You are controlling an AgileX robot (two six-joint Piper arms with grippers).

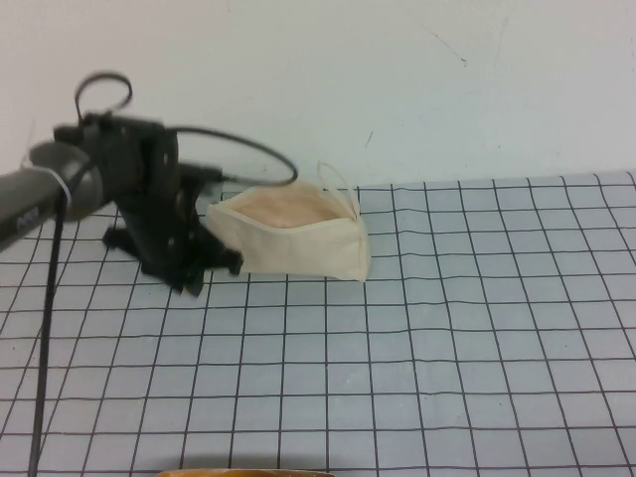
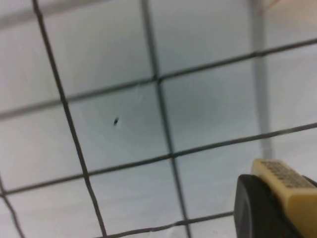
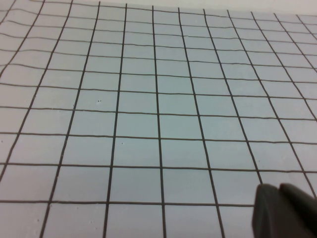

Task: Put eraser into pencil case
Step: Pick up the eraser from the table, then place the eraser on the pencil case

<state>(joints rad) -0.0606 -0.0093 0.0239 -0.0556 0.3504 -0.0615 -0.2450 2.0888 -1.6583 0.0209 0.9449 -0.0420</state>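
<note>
One arm alone is shown from above: the left gripper [image 1: 184,260] is lowered just beside the open case [image 1: 293,237], on its left, with bare mat [image 1: 447,348] stretching rightward. At the left wrist, the eraser [image 2: 290,191] is seen pinched against a finger [image 2: 260,208]. At the right wrist, only part of the right gripper [image 3: 285,210] is seen; its opening cannot be told.

High view looks down from the robot's side across the gridded mat [image 1: 417,338] to the back wall [image 1: 397,79], taking in the left arm and the pencil case [image 1: 293,238]. Left wrist view sits very close over the mat [image 2: 124,99], a gripper finger [image 2: 277,198] at its corner. Right wrist view faces low across bare grid [image 3: 158,114]. All three share the mat.
</note>
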